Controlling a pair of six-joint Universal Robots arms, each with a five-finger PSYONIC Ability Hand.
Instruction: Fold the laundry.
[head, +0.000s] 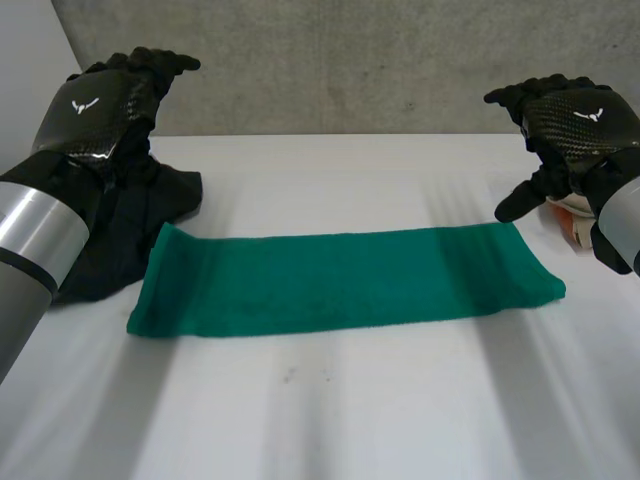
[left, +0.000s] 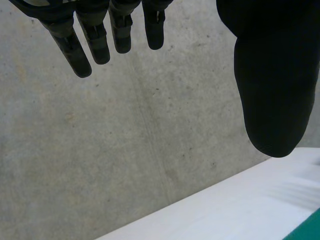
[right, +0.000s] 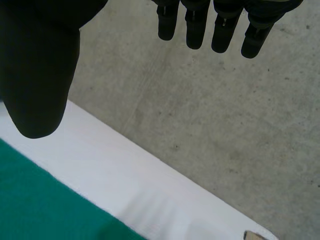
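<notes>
A green towel (head: 340, 280) lies folded into a long strip across the middle of the white table (head: 330, 410). My left hand (head: 110, 100) hovers open above the table's left side, over a dark garment, apart from the towel's left end. In the left wrist view its straight fingers (left: 100, 40) hold nothing. My right hand (head: 565, 130) hangs open well above the towel's right end, thumb pointing down, touching nothing. The right wrist view shows its fingers (right: 220, 30) spread against the grey wall.
A black garment (head: 125, 225) lies crumpled at the left, under my left arm and touching the towel's left end. A white and orange object (head: 575, 220) sits at the right edge behind my right hand. A grey concrete wall (head: 350, 60) rises behind the table.
</notes>
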